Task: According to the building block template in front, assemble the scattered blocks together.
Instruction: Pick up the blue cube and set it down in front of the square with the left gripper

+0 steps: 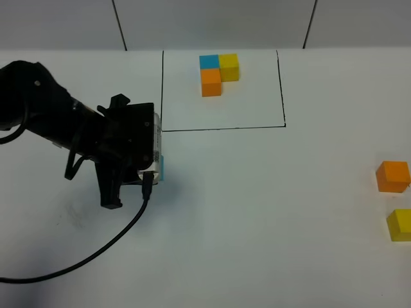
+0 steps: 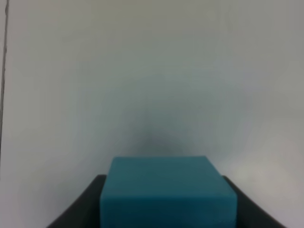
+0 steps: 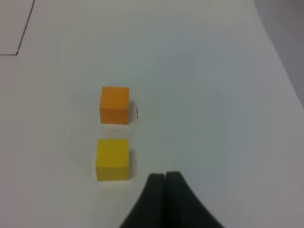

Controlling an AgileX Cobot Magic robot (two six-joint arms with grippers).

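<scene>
The template (image 1: pixel 217 74) is an L of sky-blue, yellow and orange cubes inside a thin black rectangle at the back of the table. My left gripper (image 1: pixel 156 170) is shut on the loose sky-blue cube (image 1: pixel 161 168), left of the frame's near corner; in the left wrist view the cube (image 2: pixel 167 192) sits between the dark fingers (image 2: pixel 78 209). The loose orange cube (image 1: pixel 392 176) and yellow cube (image 1: pixel 399 224) lie at the far right. In the right wrist view my right gripper (image 3: pixel 165 176) is shut and empty, beside the yellow cube (image 3: pixel 113 159), with the orange cube (image 3: pixel 115 104) beyond.
The black frame line (image 1: pixel 225 128) runs along the template's near side. A black cable (image 1: pixel 96 256) trails from the left arm across the white table toward the front left. The right arm is out of the exterior view.
</scene>
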